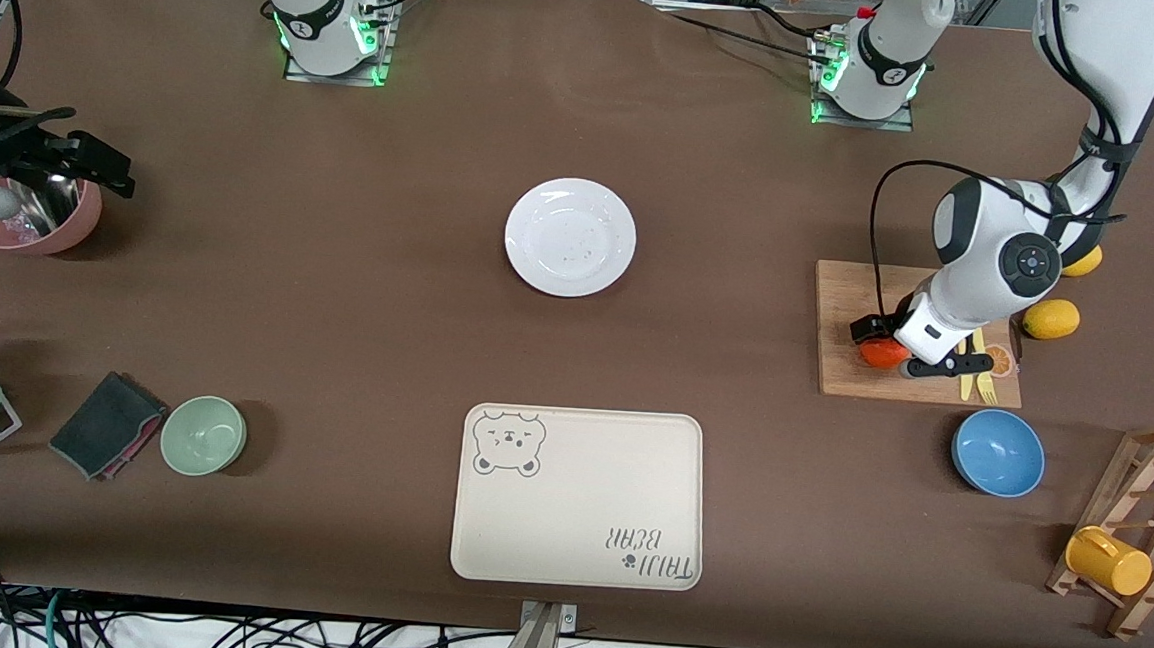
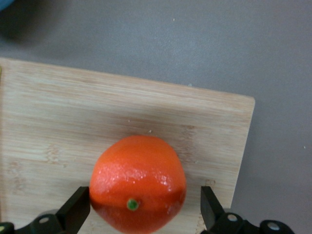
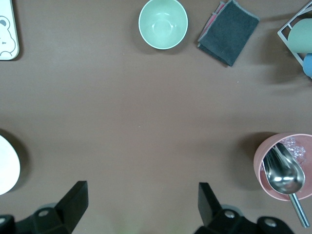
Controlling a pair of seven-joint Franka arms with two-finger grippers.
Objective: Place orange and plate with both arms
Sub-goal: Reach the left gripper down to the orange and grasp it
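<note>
The orange [image 1: 881, 353] lies on a wooden cutting board [image 1: 843, 310] toward the left arm's end of the table. My left gripper [image 1: 904, 350] is low over the board, open, with one finger on each side of the orange [image 2: 138, 181]. One finger stands clearly apart from the fruit. The white plate [image 1: 570, 236] lies bare at the table's middle, and its edge shows in the right wrist view [image 3: 7, 165]. My right gripper [image 1: 96, 164] is open and empty, up in the air beside a pink bowl [image 1: 37, 221]; it waits [image 3: 142, 204].
A cream bear-printed tray [image 1: 578, 497] lies nearer the front camera than the plate. Two lemons [image 1: 1051, 319] are by the board and a yellow fork [image 1: 985, 374] is on it. A blue bowl [image 1: 998, 452], a green bowl [image 1: 204, 434], a dark cloth [image 1: 108, 425] and a yellow mug [image 1: 1109, 560] on a rack are nearby.
</note>
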